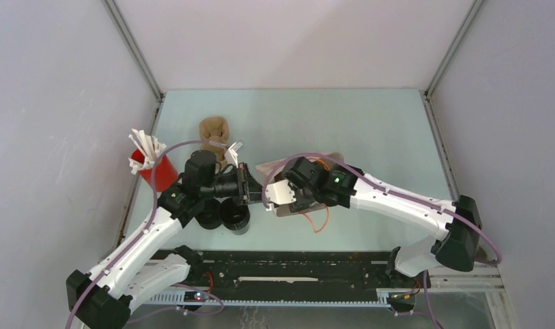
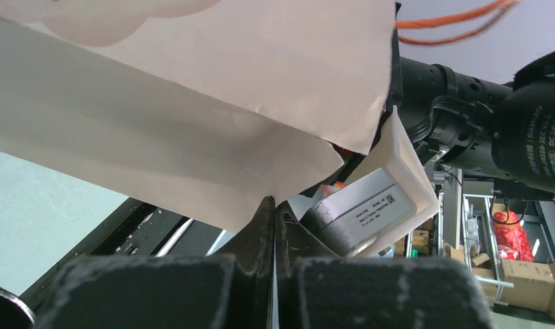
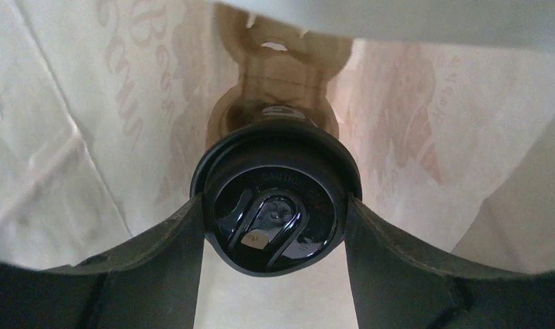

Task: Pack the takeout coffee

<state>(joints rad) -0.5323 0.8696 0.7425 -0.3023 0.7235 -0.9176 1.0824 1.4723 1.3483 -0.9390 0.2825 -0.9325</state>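
A takeout coffee (image 3: 274, 229), a black cup with a glossy black lid, sits between the fingers (image 3: 168, 243) of my right gripper (image 3: 274, 202), which press on its lid from both sides. It is inside a white printed paper bag (image 3: 89, 137). My left gripper (image 2: 274, 205) is shut on the bag's (image 2: 192, 103) edge. From above, the left gripper (image 1: 245, 185) and the right gripper (image 1: 280, 194) meet at the bag (image 1: 288, 179). Two more black cups (image 1: 209, 216) (image 1: 235, 216) stand under the left arm.
A red cup with white sticks (image 1: 158, 170) stands at the left wall. A brown pulp carrier (image 1: 215, 133) lies behind the left arm. A brown shape (image 3: 274, 68) shows beyond the held cup; I cannot tell whether it is in the bag. An orange cable (image 1: 321, 223) loops near the bag.
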